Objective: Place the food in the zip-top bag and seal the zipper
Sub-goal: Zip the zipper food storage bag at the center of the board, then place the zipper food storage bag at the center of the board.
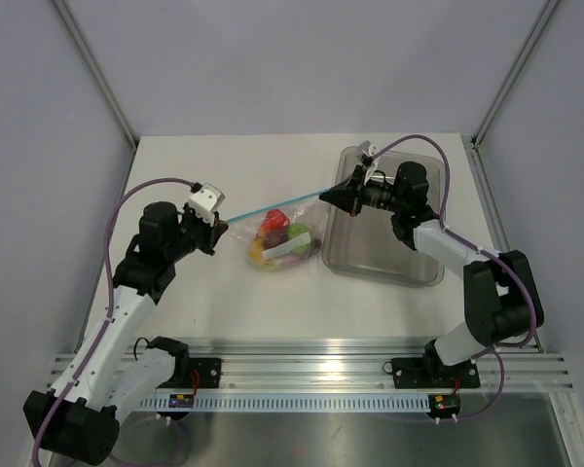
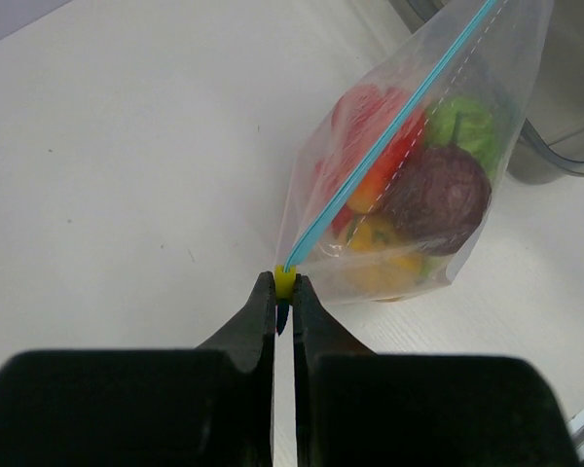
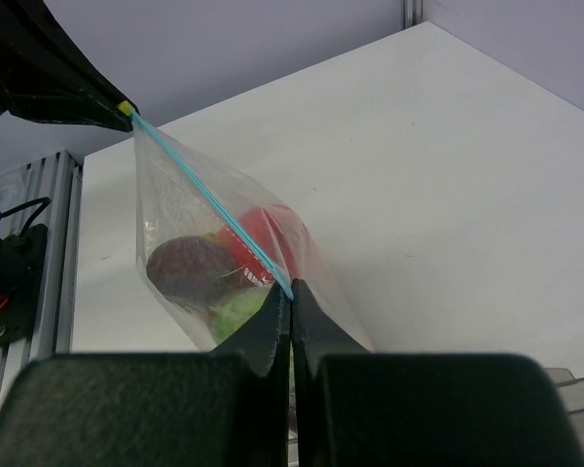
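The clear zip-top bag (image 1: 284, 241) hangs between both grippers above the table, its light-blue zipper (image 1: 273, 205) stretched taut. The food (image 1: 280, 236) is inside: red, green, yellow and dark purple pieces, also seen in the left wrist view (image 2: 438, 185) and the right wrist view (image 3: 190, 268). My left gripper (image 1: 220, 225) is shut on the zipper's left end, at its small yellow slider (image 2: 284, 281). My right gripper (image 1: 328, 197) is shut on the zipper's right end (image 3: 290, 292). The zipper (image 2: 389, 131) looks closed along its visible length.
A grey translucent rectangular bin (image 1: 423, 268) stands on the table at the right, under the right arm. A slotted metal rail (image 1: 311, 370) runs along the near edge. Grey walls enclose the table on the left, back and right.
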